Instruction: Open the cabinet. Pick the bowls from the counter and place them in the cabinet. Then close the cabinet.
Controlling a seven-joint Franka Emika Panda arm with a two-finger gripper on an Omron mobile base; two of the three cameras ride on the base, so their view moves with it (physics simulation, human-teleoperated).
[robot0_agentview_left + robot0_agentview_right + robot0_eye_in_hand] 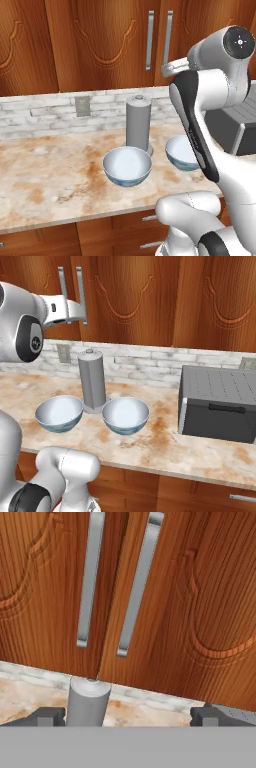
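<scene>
You had the gripper [128, 716] raised in front of the cabinet [165, 602], its jaws spread wide with nothing between them — in the hand view the two dark fingertips [47, 716] stood far apart at the bottom of the picture. Both carved doors of the cabinet were shut, and the two long silver bar handles hung side by side at the seam: the left handle [90, 577] and the right handle [140, 587], neither one touched by the fingers. From the left base view the hand sat just beside the lower end of the right handle [167, 37], close to the door face; whether it touched the wood, you could not tell from there. Below, the counter [45, 185] carried both bowls, upright and apart from each other. The nearer bowl [127, 166] stood just in front of the grey upright cylinder [138, 122], and the second bowl [181, 152] sat to the right of the cylinder, partly hidden behind the arm. In the right base view the same pair flanked the cylinder [92, 380] — one bowl [59, 413] to its left, the other bowl [125, 415] to its right. A dark grey boxy appliance [217, 403] stood on the counter well to the right of them, against the pale stone-tile backsplash [145, 363]. An outlet plate [82, 106] was set in that wall to the left of the cylinder.
</scene>
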